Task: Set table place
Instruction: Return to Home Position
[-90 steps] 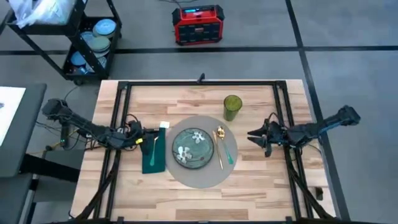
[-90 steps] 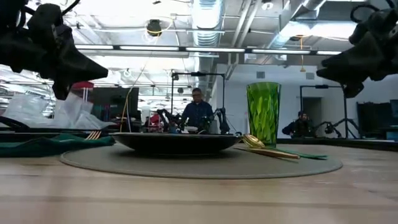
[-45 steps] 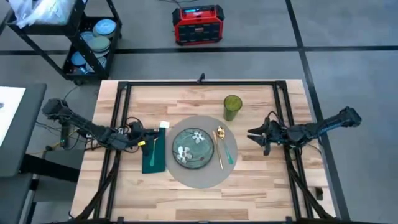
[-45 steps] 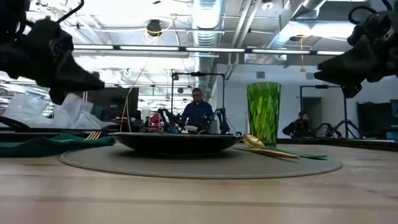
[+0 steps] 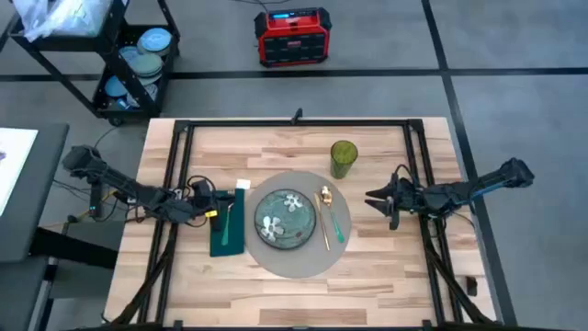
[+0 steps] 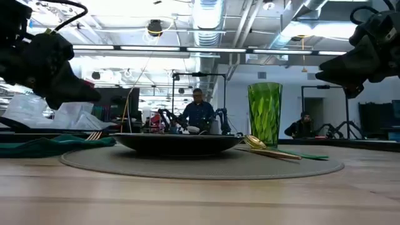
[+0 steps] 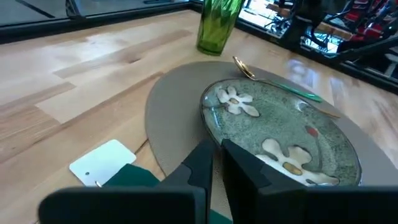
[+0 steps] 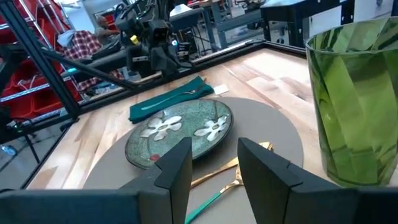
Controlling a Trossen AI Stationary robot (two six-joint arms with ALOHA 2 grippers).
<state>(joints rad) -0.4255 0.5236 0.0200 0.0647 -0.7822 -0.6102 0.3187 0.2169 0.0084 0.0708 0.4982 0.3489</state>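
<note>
- The tabletop point(image 5: 276, 290) fills the lower middle of the high view, light planks with black rails along the edges
- The round grey placemat point(image 5: 292, 260) lies flat at the centre of the tabletop, wider than the green floral plate point(image 5: 285, 219) that sits on its middle
- On the mat just right of the plate lie a gold utensil and a gold spoon point(image 5: 323, 199) with a green handle, both running toward the bottom of the frame
- A green cup point(image 5: 344, 158) stands upright at the mat's upper right edge
- A dark teal napkin point(image 5: 226, 241) lies against the mat's left edge, with a fork point(image 5: 228, 216) lying along it and a small white card point(image 5: 242, 186) at its upper end
- The left hand point(image 5: 219, 196) is at centre left of the high view, beside the upper end of the napkin; in the low view it hangs clear above the tabletop
- In the left wrist view its fingers point(image 7: 200, 163) are drawn almost together with only a thin slit between them, holding nothing
- The right hand point(image 5: 371, 198) is at centre right of the high view, pointing at the mat but apart from it, also raised off the tabletop
- In the right wrist view its fingers point(image 8: 176, 165) stand apart, empty
- A black wire cart point(image 5: 119, 55) is at upper left and a red box point(image 5: 292, 35) at top centre, both on the floor
- In the low view a person point(image 6: 199, 112) shows in the room behind the plate
</note>
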